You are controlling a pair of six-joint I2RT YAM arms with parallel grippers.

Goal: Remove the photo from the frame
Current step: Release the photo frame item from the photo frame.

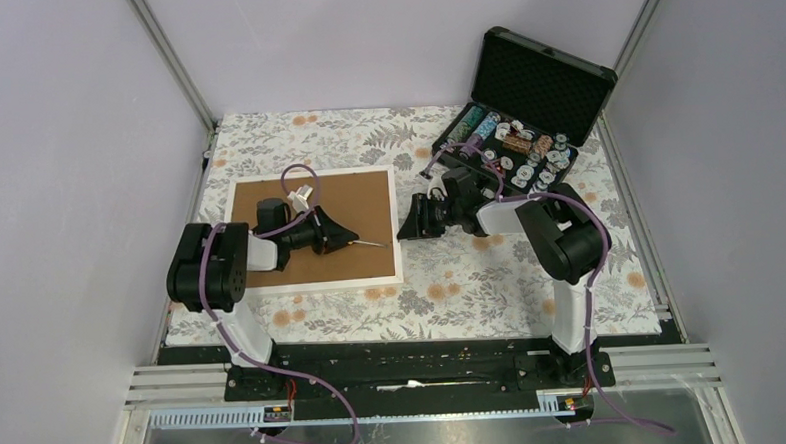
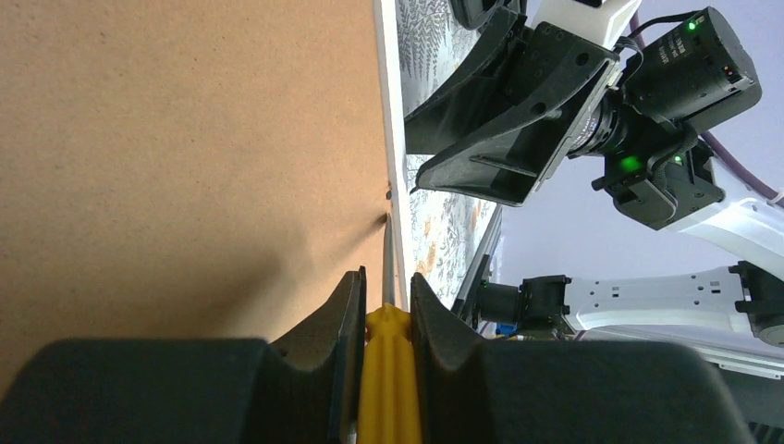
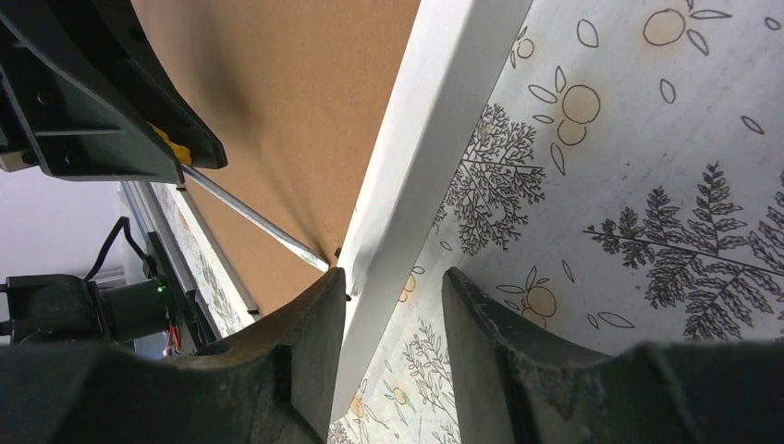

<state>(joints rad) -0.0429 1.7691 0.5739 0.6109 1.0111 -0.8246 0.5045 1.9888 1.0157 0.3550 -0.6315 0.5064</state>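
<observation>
Left gripper (image 2: 385, 282): clamped on the yellow handle of a screwdriver (image 2: 388, 370), low over the frame's back and aimed toward 3 o'clock.
Screwdriver tip: the shaft lies nearly flat along the brown board. The tip sits at the board's 3 o'clock edge, at a small dark tab (image 2: 385, 219) hard against the white rim.
Frame (image 1: 363, 203): face down at 9 o'clock on the desk (image 1: 452, 279), brown back up.
Photo: not visible; I judge it lies under the board, not yet out.
Right gripper (image 3: 396, 276): jaws apart, astride the white rim just beside the tip. One finger is on the board side, the other over the desk. No clamp shows.
Step in hand: most likely freeing that tab so the board can lift.
Doing it well: work the tip against the tab itself, not the fibreboard. Keep the angle shallow and lever with a small wrist turn. Pin the rim with the right gripper so the frame cannot slide toward 3 o'clock.
Risk: the tip may slip and skid into the right gripper, or gouge the board.
Other tabs: cannot tell.
Case (image 1: 543, 80): at 1 o'clock, well apart.
</observation>
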